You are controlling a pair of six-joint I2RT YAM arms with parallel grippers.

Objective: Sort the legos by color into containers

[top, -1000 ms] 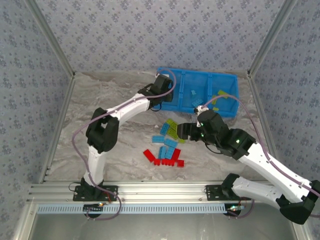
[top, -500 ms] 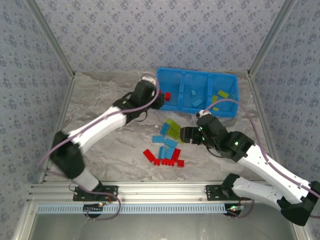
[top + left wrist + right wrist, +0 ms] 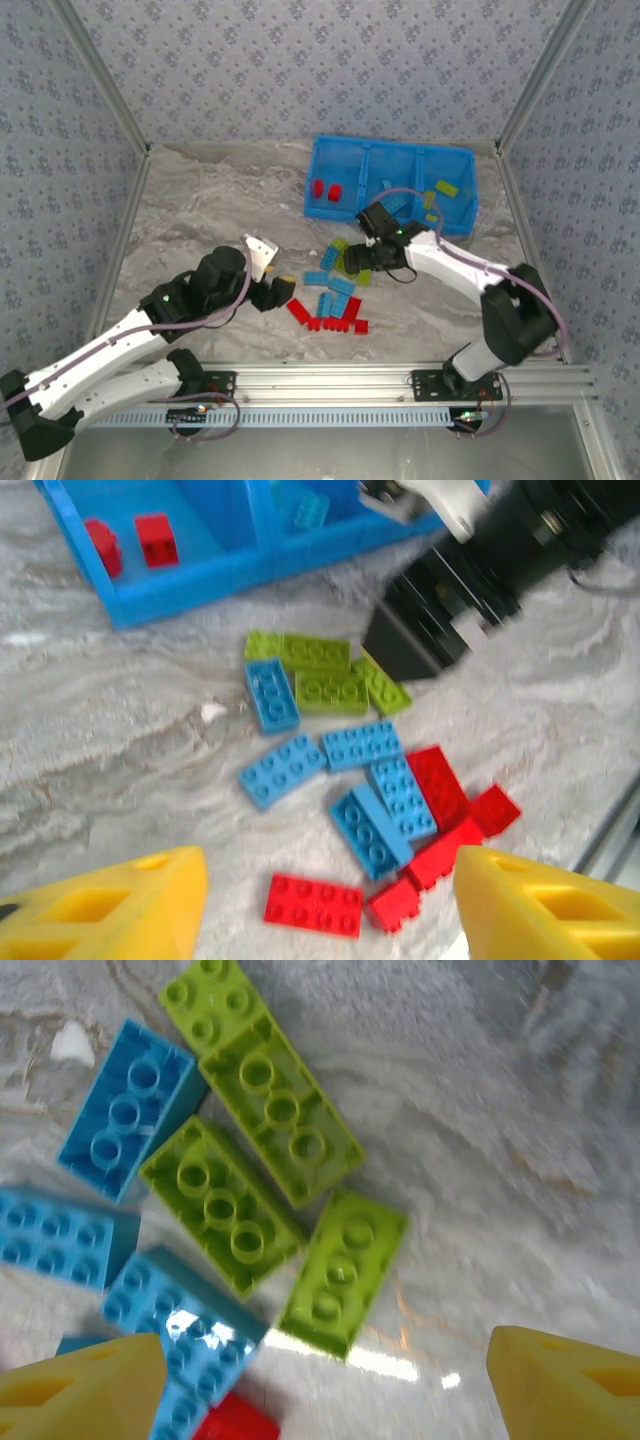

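Two green legos (image 3: 280, 1125) lie parallel, long axes running upper-left to lower-right; right jaws apart, left jaws apart.

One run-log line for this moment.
left claw: open, empty | right claw: open over yellow-green plastic bricks | blue three-compartment plastic tray: two red bricks, left compartment

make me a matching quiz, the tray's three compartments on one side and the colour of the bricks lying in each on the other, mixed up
Bright blue ribbed plastic tray, as the top camera sees it.

Column one
1. left compartment
2. middle compartment
3. right compartment

Column two
A. small yellow-green plastic bricks
B. small red plastic bricks
C. small light blue plastic bricks

Pairs: 1-B, 2-C, 3-A
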